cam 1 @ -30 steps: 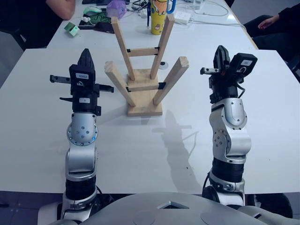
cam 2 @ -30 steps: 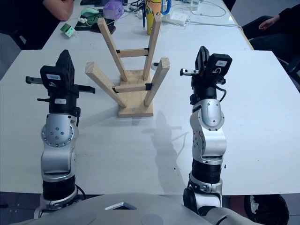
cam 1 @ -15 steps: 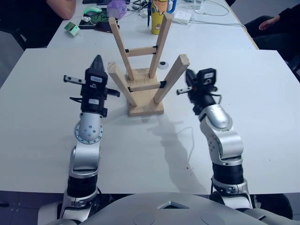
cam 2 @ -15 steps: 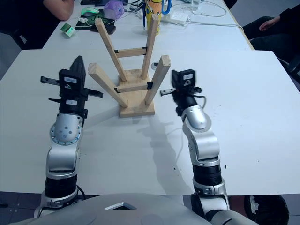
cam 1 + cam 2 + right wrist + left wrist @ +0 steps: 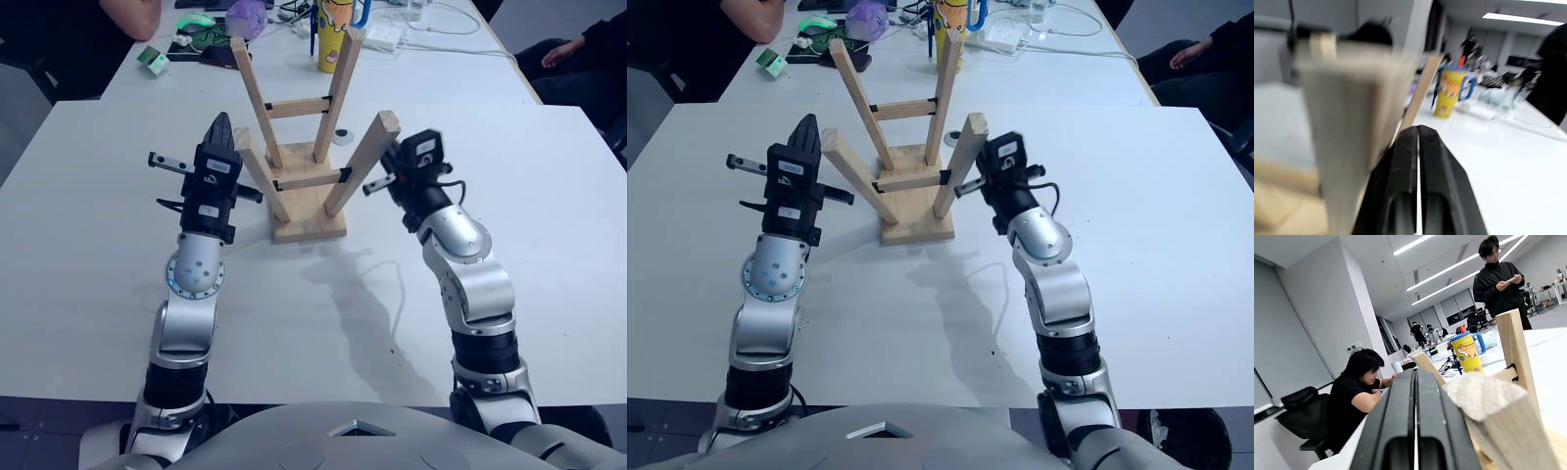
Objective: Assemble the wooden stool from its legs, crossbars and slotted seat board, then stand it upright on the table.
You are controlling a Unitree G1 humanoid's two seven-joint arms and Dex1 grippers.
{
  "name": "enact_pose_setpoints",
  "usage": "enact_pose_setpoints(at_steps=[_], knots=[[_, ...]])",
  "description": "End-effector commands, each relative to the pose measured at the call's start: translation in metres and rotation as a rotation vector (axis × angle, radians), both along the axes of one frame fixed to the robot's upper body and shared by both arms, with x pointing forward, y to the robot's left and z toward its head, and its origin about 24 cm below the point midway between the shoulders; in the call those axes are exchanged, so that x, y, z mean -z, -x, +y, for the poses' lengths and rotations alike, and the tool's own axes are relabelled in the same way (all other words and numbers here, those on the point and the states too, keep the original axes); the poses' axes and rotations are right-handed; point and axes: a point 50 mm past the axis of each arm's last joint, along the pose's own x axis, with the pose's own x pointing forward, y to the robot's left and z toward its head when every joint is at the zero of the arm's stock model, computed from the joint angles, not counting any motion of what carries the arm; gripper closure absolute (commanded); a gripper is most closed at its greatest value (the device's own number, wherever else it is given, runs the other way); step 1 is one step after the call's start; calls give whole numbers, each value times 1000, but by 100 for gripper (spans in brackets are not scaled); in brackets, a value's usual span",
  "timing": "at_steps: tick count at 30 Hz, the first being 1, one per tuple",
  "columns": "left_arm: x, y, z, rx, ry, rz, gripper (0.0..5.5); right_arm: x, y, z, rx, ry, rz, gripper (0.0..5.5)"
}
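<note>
Stool [image 5: 306, 201] inverted, seat down, far-centre of tabletop [image 5: 88, 196]. Left gripper [image 5: 1414, 374] and right gripper [image 5: 1417, 129] clenched empty, flanking its near legs.

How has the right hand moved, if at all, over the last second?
Yes. The right hand swung left, in beside the near right leg of the stool, which stayed put.

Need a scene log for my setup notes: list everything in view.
stool: one, pale wood, centre of the near table, seat down and legs up
near table: one, white, under the stool
far table: one, white, behind it
mug: one, yellow with a blue handle, far table
box: one, green, far table
left gripper: one, black, beside the stool's near left leg, jaws shut
right gripper: one, black, beside the near right leg, jaws shut
</note>
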Motion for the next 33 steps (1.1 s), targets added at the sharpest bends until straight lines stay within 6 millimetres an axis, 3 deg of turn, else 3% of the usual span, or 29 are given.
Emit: enact_pose_setpoints(at_steps=[1, 6, 9, 14, 16, 20, 23, 28, 33], knots=[[14, -5, 11, -47, -40, 92, 549, 15, 4, -2, -34, 29, 77, 550], [7, -6, 40, -179, -26, 37, 549, 36, -8, -42, 56, 75, 150, 550], [10, -8, 54, -176, -18, 62, 549, 43, -20, -53, 32, 60, 179, 550], [66, -2, 91, 91, 4, 391, 549, 37, -49, -50, -162, -63, 144, 550], [81, 7, 100, 301, -57, 539, 549, 34, -60, -54, -212, -86, 135, 550], [102, 30, 98, 640, -85, 739, 549, 38, -71, -55, -301, -124, 167, 550], [127, 41, 74, 787, -170, 833, 549, 41, -73, -44, -404, -145, 164, 550], [137, 31, 55, 790, -221, 783, 549, 42, -76, -23, -499, -139, 143, 550], [139, -1, 44, 624, -353, 692, 549, 41, -74, -4, -613, -101, 98, 550]])
